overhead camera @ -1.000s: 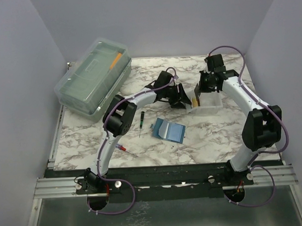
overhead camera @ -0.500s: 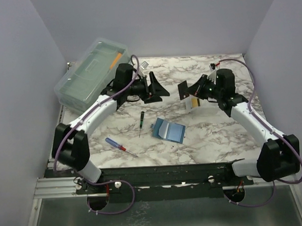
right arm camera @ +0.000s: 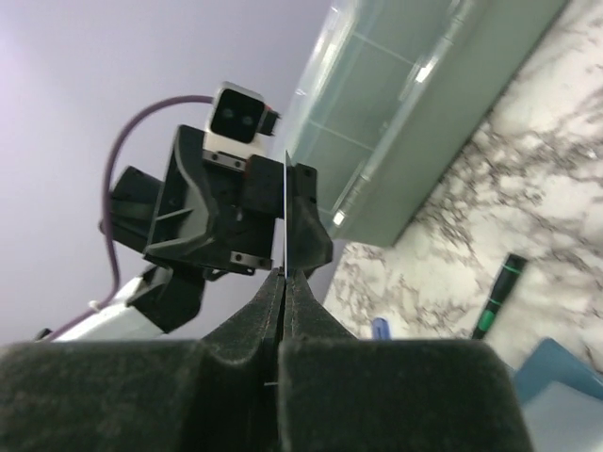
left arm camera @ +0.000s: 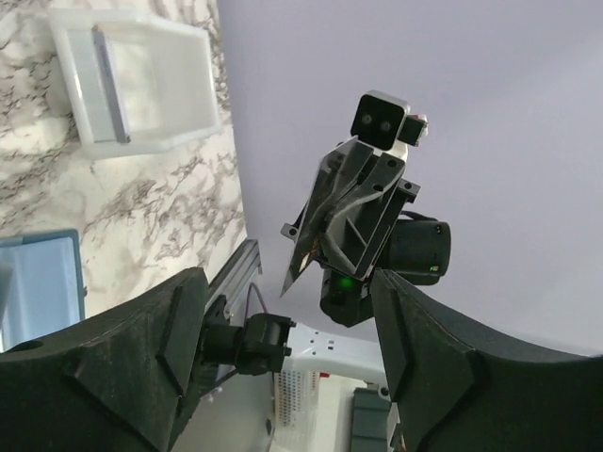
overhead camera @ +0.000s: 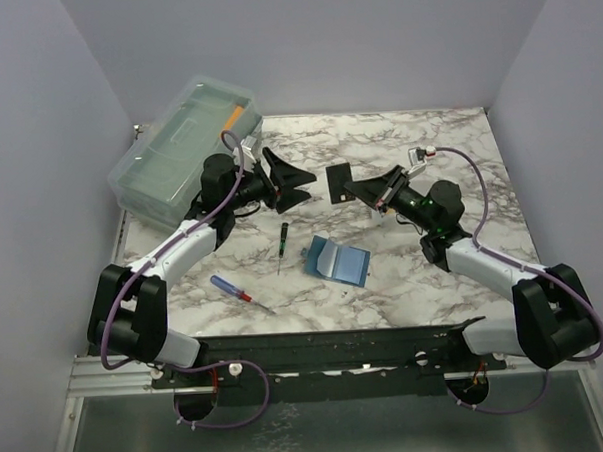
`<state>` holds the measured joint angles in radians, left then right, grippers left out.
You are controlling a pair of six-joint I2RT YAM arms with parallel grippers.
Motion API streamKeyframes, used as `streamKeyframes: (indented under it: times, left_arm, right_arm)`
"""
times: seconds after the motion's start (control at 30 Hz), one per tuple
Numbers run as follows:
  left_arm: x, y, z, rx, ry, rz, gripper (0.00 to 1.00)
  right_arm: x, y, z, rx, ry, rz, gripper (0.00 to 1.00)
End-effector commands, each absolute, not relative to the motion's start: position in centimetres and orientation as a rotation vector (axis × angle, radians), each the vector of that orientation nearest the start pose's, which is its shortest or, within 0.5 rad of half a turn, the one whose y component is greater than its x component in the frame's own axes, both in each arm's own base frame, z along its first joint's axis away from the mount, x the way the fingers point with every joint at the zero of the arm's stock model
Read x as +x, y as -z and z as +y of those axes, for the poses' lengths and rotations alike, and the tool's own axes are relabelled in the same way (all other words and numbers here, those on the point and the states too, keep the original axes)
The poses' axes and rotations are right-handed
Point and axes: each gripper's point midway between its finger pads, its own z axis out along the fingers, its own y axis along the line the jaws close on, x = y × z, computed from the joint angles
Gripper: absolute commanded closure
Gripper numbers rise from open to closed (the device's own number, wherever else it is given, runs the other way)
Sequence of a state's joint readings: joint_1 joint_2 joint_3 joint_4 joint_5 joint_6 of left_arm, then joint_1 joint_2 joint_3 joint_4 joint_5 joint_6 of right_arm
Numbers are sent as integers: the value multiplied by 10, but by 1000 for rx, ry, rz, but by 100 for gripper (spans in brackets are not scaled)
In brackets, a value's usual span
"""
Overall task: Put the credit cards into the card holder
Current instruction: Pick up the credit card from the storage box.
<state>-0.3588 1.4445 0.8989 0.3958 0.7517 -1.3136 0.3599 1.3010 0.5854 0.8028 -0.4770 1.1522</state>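
My right gripper (overhead camera: 352,189) is shut on a dark credit card (overhead camera: 337,180) and holds it flat above the table's middle. In the right wrist view the card (right arm camera: 284,212) shows edge-on, pinched between the closed fingers of my right gripper (right arm camera: 284,275). My left gripper (overhead camera: 298,183) is open and empty, facing the right one a short gap away. The left wrist view shows the held card (left arm camera: 303,256) between its own spread fingers (left arm camera: 429,377). The teal card holder (overhead camera: 338,259) lies open and flat nearer than both grippers. Another card (left arm camera: 104,85) lies in the white tray (left arm camera: 188,89).
A big clear lidded box (overhead camera: 186,156) stands at the back left. A green-and-black screwdriver (overhead camera: 281,242) and a blue-and-red screwdriver (overhead camera: 240,293) lie left of the holder. In the top view my right arm hides the tray.
My right gripper lifted the card out of the tray and swung left and higher. My left gripper swung back-left, then turned to face the card.
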Motion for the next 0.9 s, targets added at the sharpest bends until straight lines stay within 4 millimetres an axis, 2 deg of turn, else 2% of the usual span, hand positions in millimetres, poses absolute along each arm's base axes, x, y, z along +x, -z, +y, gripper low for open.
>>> streamKeyframes:
  times: [0.0,0.1,0.37,0.53,0.7,0.87]
  left_arm:
    - [328,-293,-284,-265,1801,1909,25]
    - [324,-297,-295,-197,1817,1887,34]
    - [315,-308,-309,-92,1817,1833,52]
    - [319,-296,-313,-129,1815,1865,56]
    - [324,-298,-316,-125,1797,1850,58]
    - [327,-295,-319,-125,1792,1853,56]
  right_arm:
    - [317,-294,245,186,-1632,1519,100]
    - [319,-295,246,184,-1656,1495,100]
    - [322,-289,250,207,-1732,1462,100]
    - [320,-288,250,214,-1759,1455,100]
    - [319,-286,248,231,-1760,1458,100]
    - [318,-283,249,238,-1771,1471,100]
